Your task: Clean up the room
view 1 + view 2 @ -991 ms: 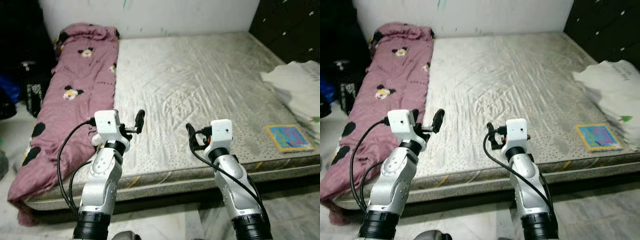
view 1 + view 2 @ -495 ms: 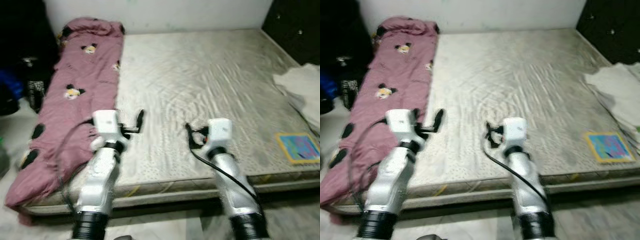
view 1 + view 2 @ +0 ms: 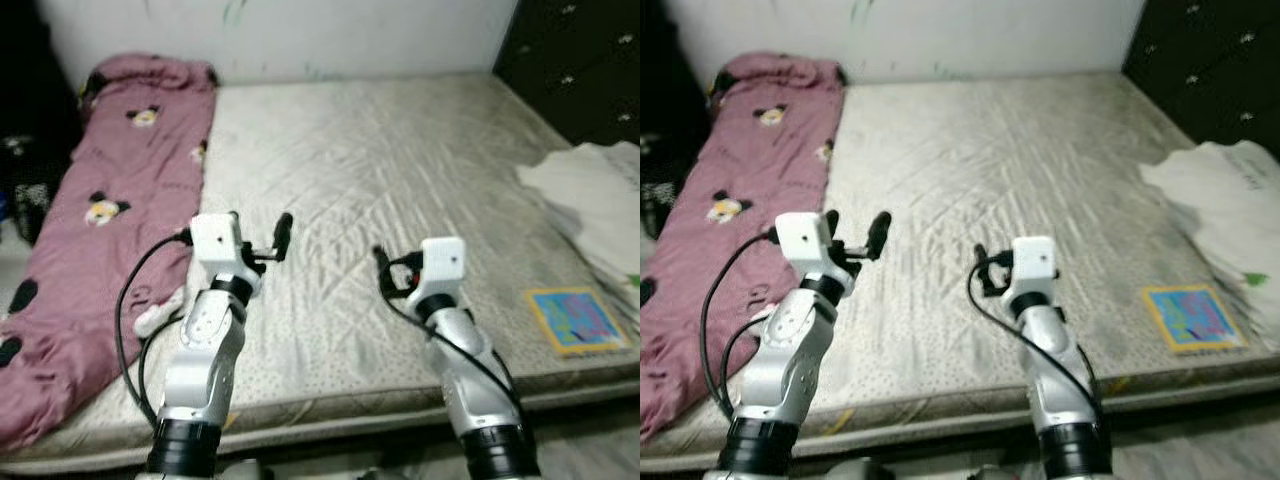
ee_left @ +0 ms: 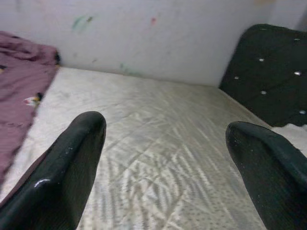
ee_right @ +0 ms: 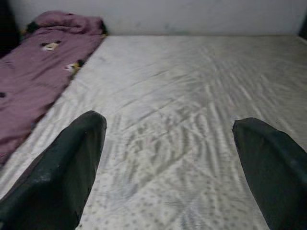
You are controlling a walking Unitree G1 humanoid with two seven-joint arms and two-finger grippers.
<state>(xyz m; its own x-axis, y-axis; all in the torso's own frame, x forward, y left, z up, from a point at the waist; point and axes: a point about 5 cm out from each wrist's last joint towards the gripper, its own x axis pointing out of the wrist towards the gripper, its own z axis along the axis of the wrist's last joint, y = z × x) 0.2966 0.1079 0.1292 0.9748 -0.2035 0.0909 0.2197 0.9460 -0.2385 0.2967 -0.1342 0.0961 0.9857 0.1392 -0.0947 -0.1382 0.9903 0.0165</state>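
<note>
A bare grey mattress [image 3: 400, 170] lies before me. A pink blanket [image 3: 90, 220] with cartoon mouse prints is strewn along its left side. A crumpled white cloth [image 3: 600, 190] rests on the right side, and a colourful square book [image 3: 577, 320] lies near the right front corner. My left gripper [image 3: 258, 222] is held open above the mattress near the blanket's edge, holding nothing. My right gripper [image 3: 392, 272] hovers open over the front middle of the mattress, also with nothing in it. In the wrist views, mattress shows in the wide gap of the left gripper [image 4: 165, 158] and of the right gripper [image 5: 168, 158].
A white wall [image 3: 350, 35] runs behind the bed. A black tufted panel [image 3: 580, 60] stands at the back right. Dark clutter [image 3: 20, 170] sits on the floor left of the bed. The mattress's front edge [image 3: 330, 420] is just below my arms.
The camera has come closer to the bed, so the mattress's front edge sits lower in the picture. Both arms hold the same raised pose with grippers open.
</note>
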